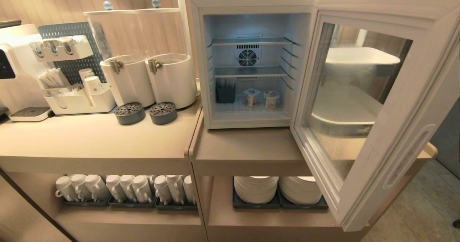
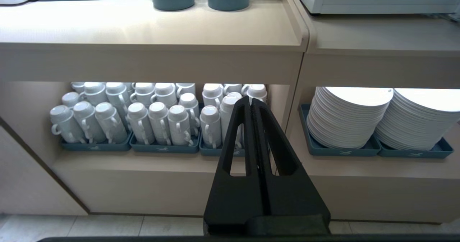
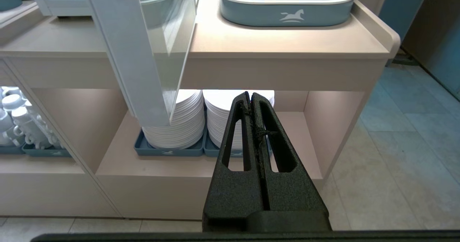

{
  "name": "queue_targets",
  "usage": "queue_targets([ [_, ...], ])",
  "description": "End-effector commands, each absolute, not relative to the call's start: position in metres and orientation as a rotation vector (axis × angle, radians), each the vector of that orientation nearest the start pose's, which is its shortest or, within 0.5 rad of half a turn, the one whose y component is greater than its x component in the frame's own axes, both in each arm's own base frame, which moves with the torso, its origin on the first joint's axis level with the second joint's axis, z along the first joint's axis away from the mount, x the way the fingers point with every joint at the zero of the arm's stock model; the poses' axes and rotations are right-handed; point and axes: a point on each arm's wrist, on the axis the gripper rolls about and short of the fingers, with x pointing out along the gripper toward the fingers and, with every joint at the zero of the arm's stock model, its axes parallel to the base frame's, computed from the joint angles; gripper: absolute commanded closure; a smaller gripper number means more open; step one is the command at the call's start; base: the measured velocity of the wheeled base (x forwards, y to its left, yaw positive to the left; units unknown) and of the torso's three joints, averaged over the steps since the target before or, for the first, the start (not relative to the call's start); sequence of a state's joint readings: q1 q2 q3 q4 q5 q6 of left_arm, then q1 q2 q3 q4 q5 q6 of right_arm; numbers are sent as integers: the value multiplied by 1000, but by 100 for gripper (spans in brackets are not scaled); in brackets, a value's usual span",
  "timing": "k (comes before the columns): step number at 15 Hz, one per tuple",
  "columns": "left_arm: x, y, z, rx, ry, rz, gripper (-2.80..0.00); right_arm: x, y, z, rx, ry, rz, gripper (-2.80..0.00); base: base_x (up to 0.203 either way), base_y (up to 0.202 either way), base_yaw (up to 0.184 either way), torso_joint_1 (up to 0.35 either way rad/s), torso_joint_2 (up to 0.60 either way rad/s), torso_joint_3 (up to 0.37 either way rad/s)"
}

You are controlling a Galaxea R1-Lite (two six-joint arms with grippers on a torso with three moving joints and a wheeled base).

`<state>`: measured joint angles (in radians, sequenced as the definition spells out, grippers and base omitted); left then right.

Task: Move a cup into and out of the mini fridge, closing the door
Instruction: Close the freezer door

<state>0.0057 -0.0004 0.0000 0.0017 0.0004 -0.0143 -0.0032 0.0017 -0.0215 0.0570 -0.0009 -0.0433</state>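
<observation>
The white mini fridge (image 1: 197, 62) stands on the right counter with its door (image 1: 427, 76) swung wide open toward me and to the right. On the fridge floor sit two small printed cups (image 1: 251, 96) (image 1: 271, 99) beside a dark holder (image 1: 225, 91); both wire shelves are bare. Neither arm shows in the head view. My left gripper (image 2: 250, 100) is shut and empty, hanging low in front of the shelf of white mugs (image 2: 143, 116). My right gripper (image 3: 249, 94) is also shut and empty, low before the stacked plates (image 3: 179, 123), with the door's edge (image 3: 122, 55) above and beside it.
Two white drink dispensers (image 1: 147, 76) with grey drip cups, a condiment rack and a coffee machine (image 1: 14, 65) crowd the left counter. A blue-grey tray (image 3: 287, 15) sits on the counter behind the open door. Tiled floor lies to the right of the cabinet.
</observation>
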Motion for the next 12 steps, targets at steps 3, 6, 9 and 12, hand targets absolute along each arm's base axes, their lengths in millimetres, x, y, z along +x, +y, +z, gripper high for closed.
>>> queue_targets([
  [3,-23,0,75,-14,3,6,0,-26,0,81,-13,16,-9,0,0,0,0,0,0,0],
  [6,-23,0,75,-14,4,6,0,-49,0,141,-2,-106,-11,0,0,0,0,0,0,0],
  [9,-23,0,75,-15,4,7,0,-27,-1,203,62,-5,-39,0,0,0,0,0,0,0],
  [12,-22,0,75,-17,5,8,0,49,-2,247,167,180,-90,0,0,0,0,0,0,0],
])
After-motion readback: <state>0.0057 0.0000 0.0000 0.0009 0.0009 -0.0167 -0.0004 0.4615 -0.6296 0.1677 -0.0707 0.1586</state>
